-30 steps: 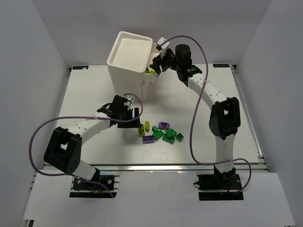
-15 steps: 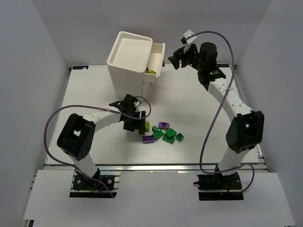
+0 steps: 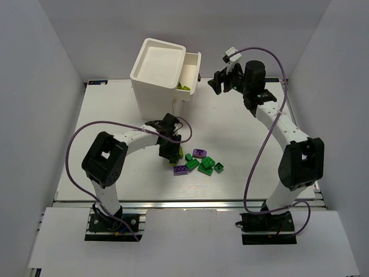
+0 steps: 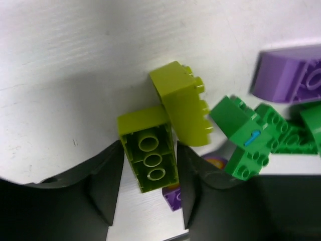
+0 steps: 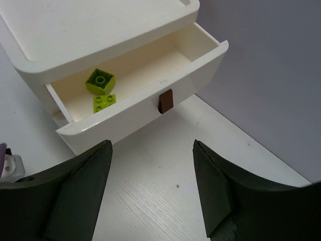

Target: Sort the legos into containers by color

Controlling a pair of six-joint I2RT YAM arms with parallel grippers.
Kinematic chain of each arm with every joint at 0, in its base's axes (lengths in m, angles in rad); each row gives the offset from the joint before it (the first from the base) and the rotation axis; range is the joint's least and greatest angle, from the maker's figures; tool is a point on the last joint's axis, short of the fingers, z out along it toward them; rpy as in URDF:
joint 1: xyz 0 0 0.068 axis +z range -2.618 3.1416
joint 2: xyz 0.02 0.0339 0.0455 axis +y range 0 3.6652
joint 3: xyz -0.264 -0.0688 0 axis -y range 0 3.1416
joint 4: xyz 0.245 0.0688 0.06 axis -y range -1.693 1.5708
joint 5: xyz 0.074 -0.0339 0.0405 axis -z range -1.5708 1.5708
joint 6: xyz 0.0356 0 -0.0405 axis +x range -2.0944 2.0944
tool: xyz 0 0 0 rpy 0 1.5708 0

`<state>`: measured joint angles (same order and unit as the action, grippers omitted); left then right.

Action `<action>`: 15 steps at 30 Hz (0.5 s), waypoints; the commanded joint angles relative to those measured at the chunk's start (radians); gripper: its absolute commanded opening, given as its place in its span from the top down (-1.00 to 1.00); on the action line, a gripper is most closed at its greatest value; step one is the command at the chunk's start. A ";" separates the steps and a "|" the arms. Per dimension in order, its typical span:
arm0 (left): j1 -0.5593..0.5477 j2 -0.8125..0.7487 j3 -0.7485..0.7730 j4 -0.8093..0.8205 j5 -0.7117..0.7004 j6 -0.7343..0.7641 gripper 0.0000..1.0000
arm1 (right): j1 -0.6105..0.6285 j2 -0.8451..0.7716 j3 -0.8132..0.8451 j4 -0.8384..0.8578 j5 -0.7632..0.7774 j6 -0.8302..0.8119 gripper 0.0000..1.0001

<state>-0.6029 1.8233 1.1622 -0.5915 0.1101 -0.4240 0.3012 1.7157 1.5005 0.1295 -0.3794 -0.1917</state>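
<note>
My left gripper [image 3: 172, 154] [image 4: 149, 150] is down at the left end of the pile of legos, shut on a yellow-green brick [image 4: 149, 155] that shows its hollow underside. A second yellow-green brick [image 4: 183, 105] lies against it. Green bricks [image 4: 241, 135] [image 3: 206, 166] and purple bricks [image 4: 291, 73] [image 3: 199, 152] lie just to the right. My right gripper [image 3: 216, 81] [image 5: 150, 145] hangs open and empty in front of the cabinet's pulled-out top drawer [image 3: 193, 66] [image 5: 145, 103]. Two yellow-green bricks [image 5: 100, 80] lie in that drawer.
The tall white cabinet [image 3: 155, 63] stands at the back left of the white table [image 3: 115, 109]. The open drawer has a dark brown knob [image 5: 165, 100]. Another purple brick [image 3: 180, 169] lies at the near edge of the pile. Grey walls enclose the table.
My left gripper has moved right to the pile and closed around the yellow-green brick. My right gripper has pulled back from the drawer to the right and stayed open.
</note>
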 commanded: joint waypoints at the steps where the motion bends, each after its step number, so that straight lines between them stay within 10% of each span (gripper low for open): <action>1: -0.020 0.007 0.031 -0.042 -0.093 -0.016 -0.04 | -0.010 -0.096 -0.032 0.036 -0.030 0.009 -0.41; 11: -0.020 -0.219 0.128 -0.007 -0.017 0.036 0.70 | -0.016 -0.329 -0.333 0.047 -0.167 -0.092 -0.13; 15: -0.009 -0.242 0.275 0.012 0.034 0.073 0.84 | -0.013 -0.390 -0.457 0.010 -0.170 -0.144 1.00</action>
<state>-0.6182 1.6642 1.3254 -0.6365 0.0849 -0.3950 0.2901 1.3586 1.0927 0.1390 -0.5179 -0.2878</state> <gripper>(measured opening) 0.471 0.085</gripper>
